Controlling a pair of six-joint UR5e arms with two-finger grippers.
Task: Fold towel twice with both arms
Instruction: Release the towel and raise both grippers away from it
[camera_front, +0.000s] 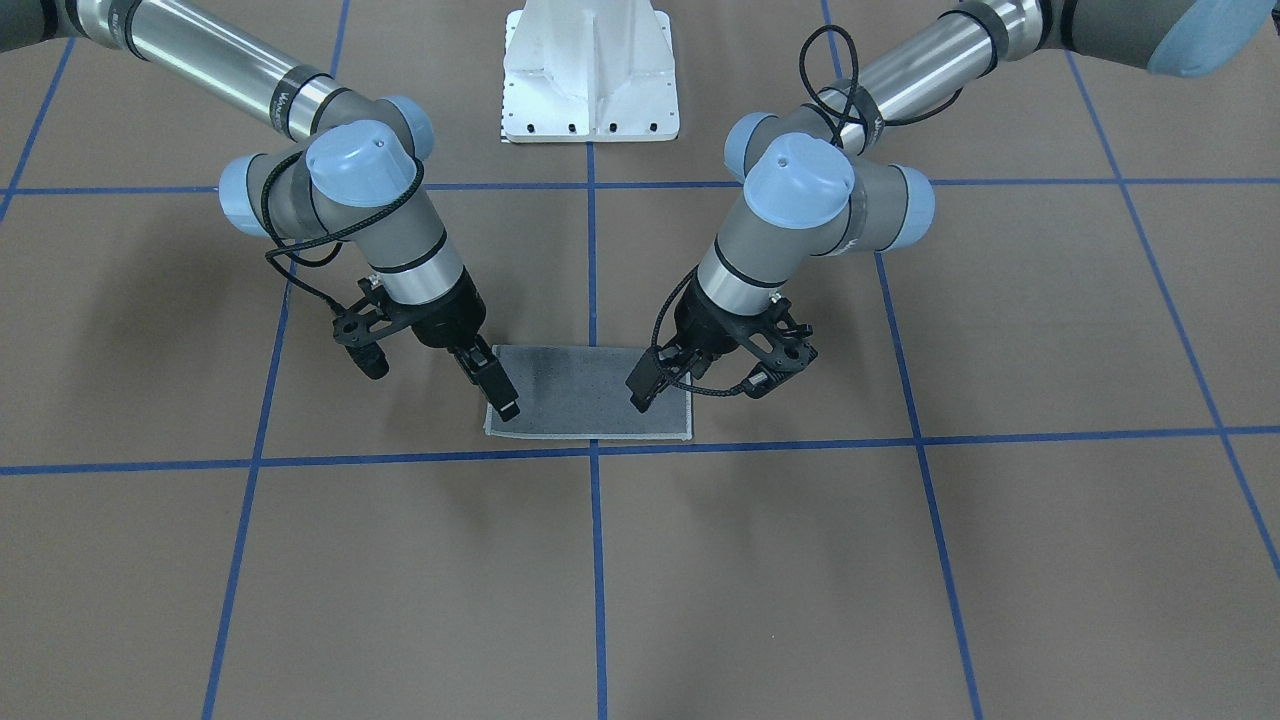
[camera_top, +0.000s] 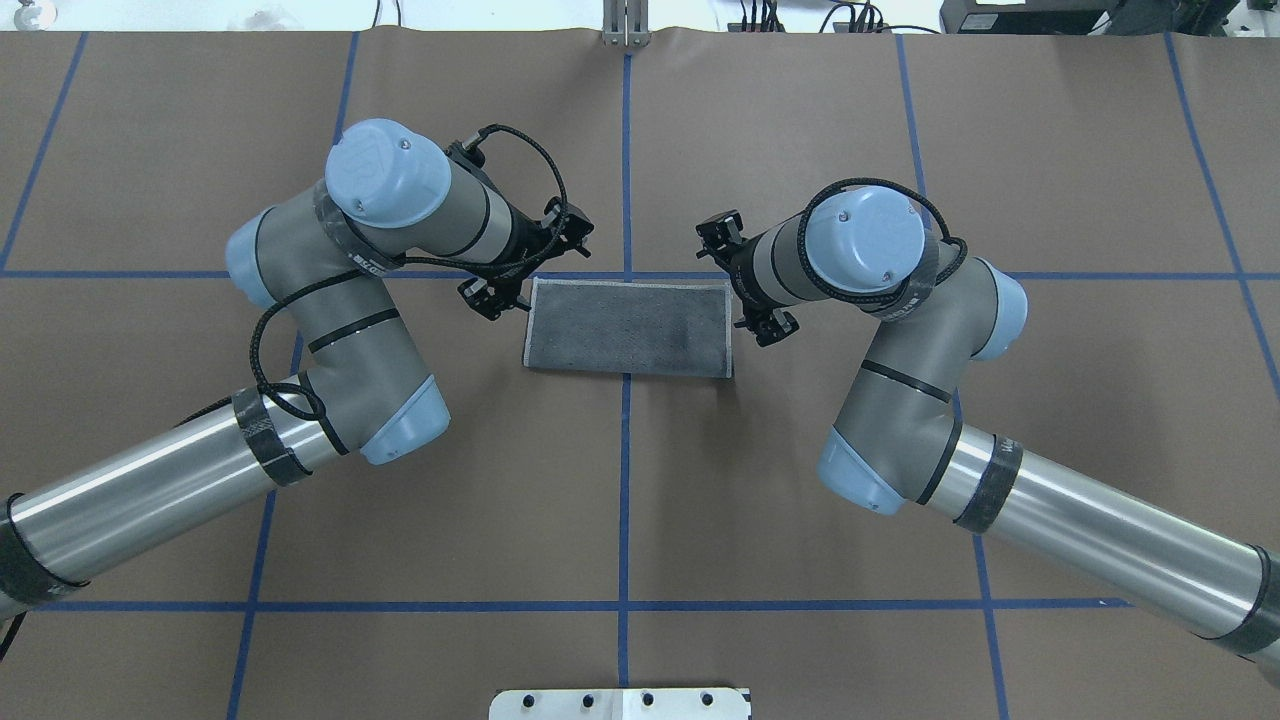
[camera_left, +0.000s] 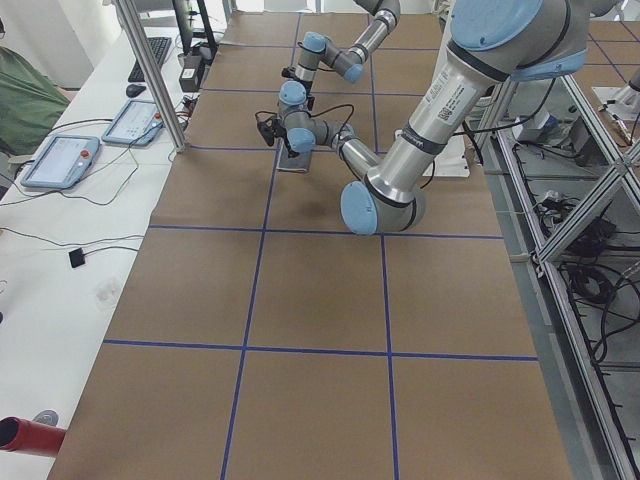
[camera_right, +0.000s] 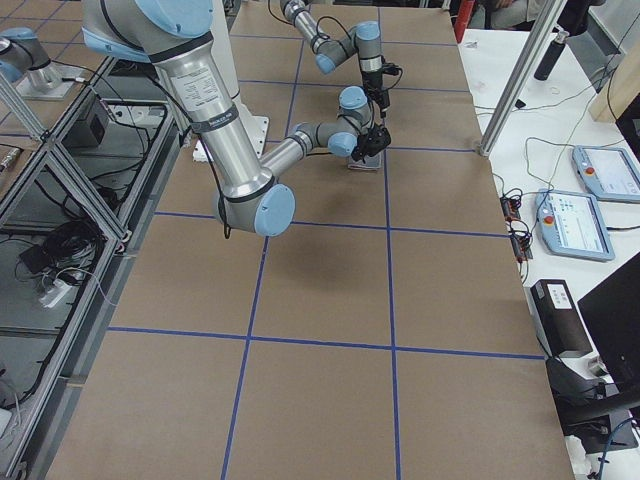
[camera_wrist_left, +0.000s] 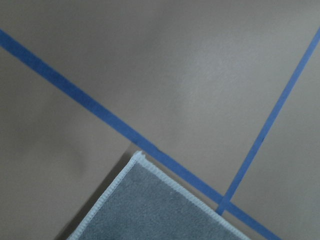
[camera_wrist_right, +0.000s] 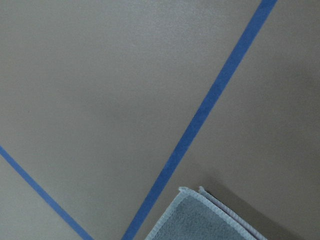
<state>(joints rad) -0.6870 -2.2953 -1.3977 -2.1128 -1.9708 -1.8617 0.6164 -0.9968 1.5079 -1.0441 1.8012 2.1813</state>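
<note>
One fold looks done. From the front, the towel (camera_front: 585, 395) lies flat, grey side up, in the middle of the bench (camera_front: 900, 600). The right claw (camera_front: 497, 388) and left claw (camera_front: 645, 385) hang over its ends; both are open. From above, brown bench shows on every side. The right wrist view shows two stacked corners. One fold is left.

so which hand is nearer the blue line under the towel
Left: left hand hangs close beside the line, over the towel; right hand is farther off, at the towel's end corner.
</note>
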